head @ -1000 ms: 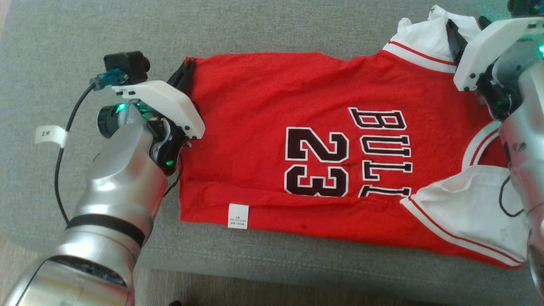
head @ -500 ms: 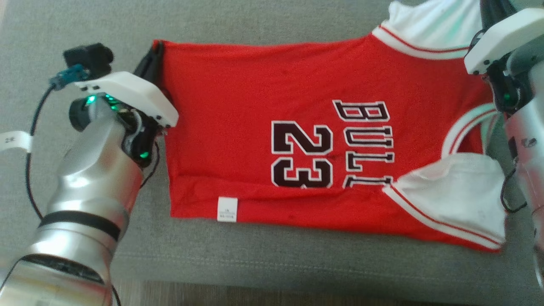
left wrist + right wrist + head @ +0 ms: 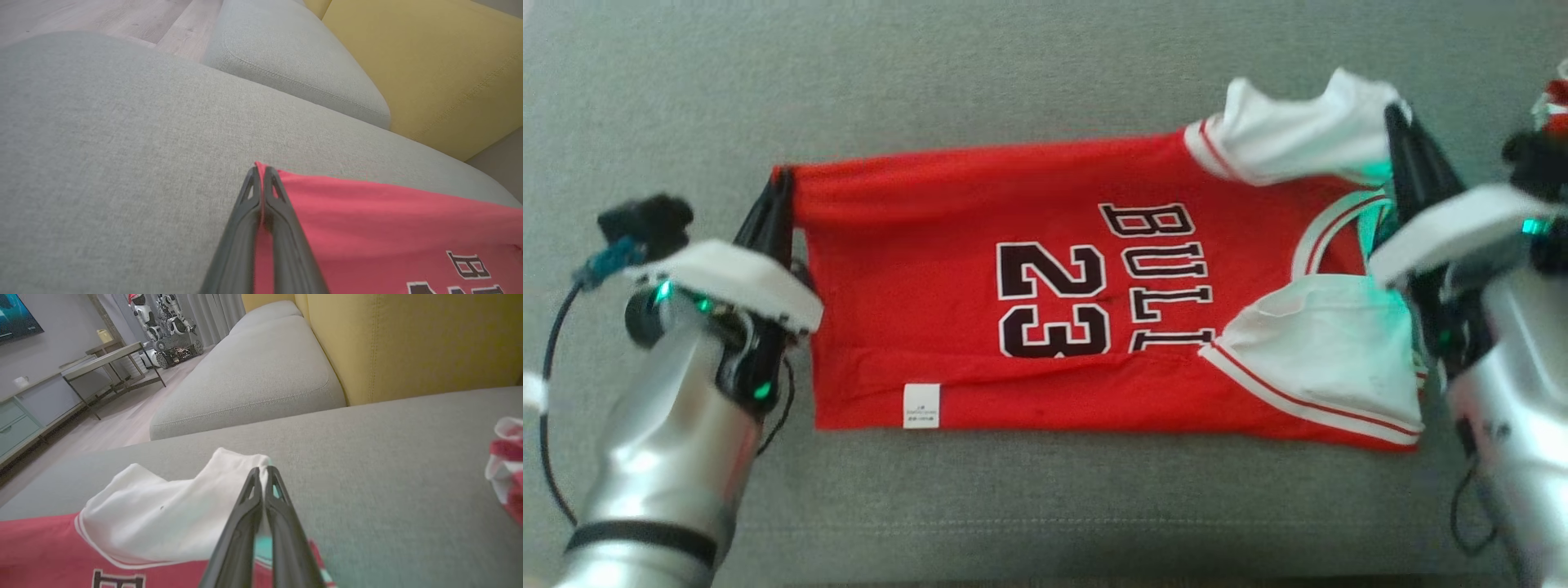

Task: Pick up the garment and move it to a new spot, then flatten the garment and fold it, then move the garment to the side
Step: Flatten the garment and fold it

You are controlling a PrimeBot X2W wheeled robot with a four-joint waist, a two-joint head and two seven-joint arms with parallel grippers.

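Note:
The garment [image 3: 947, 245] is a red jersey with white sleeves and a black "23", spread sideways on the grey sofa seat [image 3: 1013, 73]. My left gripper [image 3: 783, 175] is shut on its far hem corner at the left; in the left wrist view the fingers [image 3: 249, 192] pinch that red corner [image 3: 367, 212]. My right gripper [image 3: 1395, 114] is shut on the far white sleeve [image 3: 1298, 139], and in the right wrist view its fingers [image 3: 278, 498] clamp the sleeve's edge [image 3: 171, 514]. The near white sleeve [image 3: 1331, 343] lies folded over the chest.
A yellow backrest [image 3: 408, 339] rises behind the seat, with another grey cushion [image 3: 253, 375] beyond. A red-and-white cloth [image 3: 506, 465] lies on the seat to the right. A table [image 3: 106, 363], a cabinet [image 3: 24, 412] and a wooden floor [image 3: 122, 420] are further off.
The right gripper has shut on the far white sleeve. The head camera has shifted, so the jersey sits lower and smaller in view. Both arms hold the far edge stretched between them.

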